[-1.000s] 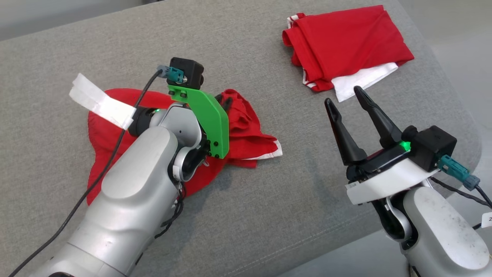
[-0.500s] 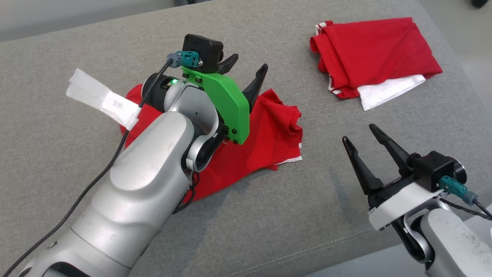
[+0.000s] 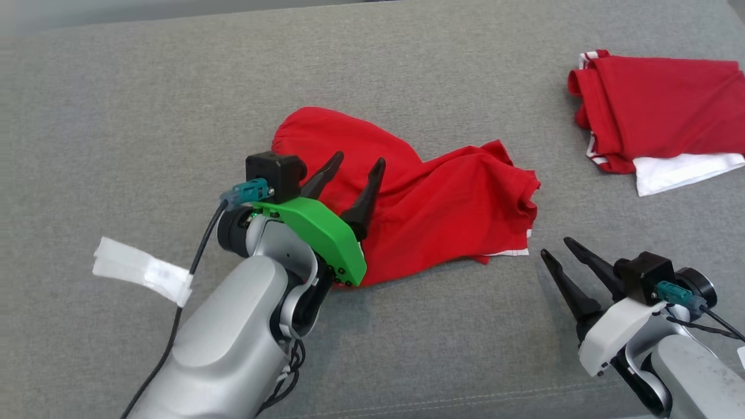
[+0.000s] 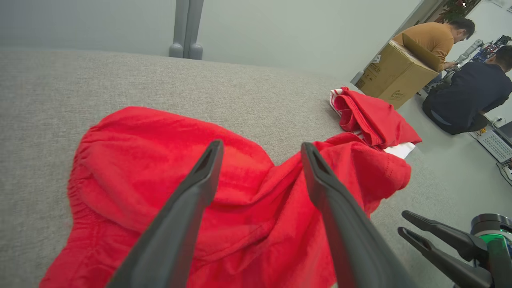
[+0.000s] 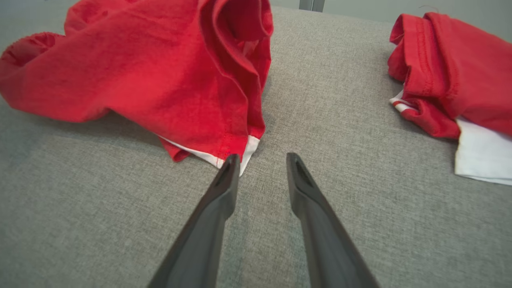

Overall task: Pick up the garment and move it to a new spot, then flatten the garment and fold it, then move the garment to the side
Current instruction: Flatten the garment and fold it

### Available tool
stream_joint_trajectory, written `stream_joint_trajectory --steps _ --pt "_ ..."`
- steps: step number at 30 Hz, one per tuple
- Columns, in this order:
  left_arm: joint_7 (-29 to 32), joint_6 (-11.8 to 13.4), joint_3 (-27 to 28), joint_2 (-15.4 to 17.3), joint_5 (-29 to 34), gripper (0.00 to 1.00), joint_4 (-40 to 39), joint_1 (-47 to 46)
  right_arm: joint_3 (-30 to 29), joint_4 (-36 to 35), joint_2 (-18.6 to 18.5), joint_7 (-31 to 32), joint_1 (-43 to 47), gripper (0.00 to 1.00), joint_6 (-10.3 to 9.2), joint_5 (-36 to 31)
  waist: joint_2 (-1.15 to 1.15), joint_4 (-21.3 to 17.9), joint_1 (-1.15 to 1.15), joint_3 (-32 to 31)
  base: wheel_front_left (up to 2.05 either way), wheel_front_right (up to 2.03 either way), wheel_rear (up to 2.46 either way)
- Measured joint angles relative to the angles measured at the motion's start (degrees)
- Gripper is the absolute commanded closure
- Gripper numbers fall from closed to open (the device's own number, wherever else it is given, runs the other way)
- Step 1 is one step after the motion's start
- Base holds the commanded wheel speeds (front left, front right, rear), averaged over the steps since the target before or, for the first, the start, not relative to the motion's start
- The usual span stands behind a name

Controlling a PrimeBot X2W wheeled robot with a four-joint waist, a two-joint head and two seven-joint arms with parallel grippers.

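Apparently past the relocation: garment crumpled beneath and beyond left gripper fingers, spread wide, empty. Right gripper partly open, empty, just short of hem. Flattening, folding, setting aside to do.

Crumpled red garment, white-trimmed hem, lying loose on grey cushion

You have the crumpled red garment lying mid-cushion, your left gripper spread wide over its left part, your right gripper with fingers parted just off its hem toward the near right corner, and a folded red-and-white garment at the right edge.
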Motion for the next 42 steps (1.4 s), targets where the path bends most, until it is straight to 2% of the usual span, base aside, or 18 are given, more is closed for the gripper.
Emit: stream_joint_trajectory --steps 5,6,12,18,21,23,28,40,42 --pt "-2.96 0.09 0.97 -0.01 -0.56 0.0 -1.66 3.54 -0.82 2.94 -0.32 0.4 0.04 0.33 0.0 0.27 0.0 3.83 0.0 -0.1 0.0 0.0 0.0" --pt "-3.44 0.1 1.44 -0.01 -0.78 0.0 -1.8 4.12 -1.04 3.34 -0.32 0.4 0.04 0.28 0.0 0.3 0.0 4.59 0.0 -0.11 0.0 0.0 0.0" --pt "-5.19 0.57 2.93 0.31 -1.94 0.0 -2.35 7.81 -0.96 4.93 0.18 0.4 -0.02 0.35 0.14 0.77 0.0 8.72 0.0 -0.13 0.0 0.0 0.0" --pt "-6.56 0.59 4.5 1.44 -1.94 0.0 -4.03 8.34 0.29 6.57 1.2 0.4 -0.07 0.32 0.56 0.79 0.0 11.25 0.0 -0.06 0.0 0.0 0.0" --pt "-6.98 1.05 5.71 2.55 -1.94 0.0 -5.14 8.99 0.47 6.87 1.38 0.31 -0.19 0.25 0.69 0.79 0.0 11.24 0.0 0.07 0.0 0.0 0.0" --pt "-7.17 1.08 5.95 2.88 -1.94 0.0 -5.38 9.29 0.59 6.99 1.37 0.29 -0.2 0.16 1.02 0.79 0.0 10.99 0.0 0.12 0.0 0.0 0.0" --pt "-7.2 1.09 6.2 3.0 -1.94 0.0 -6.37 10.49 0.98 7.13 1.27 -0.13 -0.23 0.09 1.1 0.73 0.0 10.19 0.0 0.23 0.0 0.0 0.0" --pt "-6.95 1.26 5.8 3.24 -1.92 0.0 -8.72 11.79 0.93 8.25 -1.46 -0.31 -0.77 0.11 1.58 0.58 0.0 9.31 0.0 0.4 0.0 0.0 0.0" --pt "-6.79 1.26 5.81 3.21 -1.92 0.0 -8.9 11.88 0.98 8.49 -1.85 -0.35 -1.31 0.16 1.58 0.56 0.0 9.37 0.0 0.47 0.0 0.0 0.0"
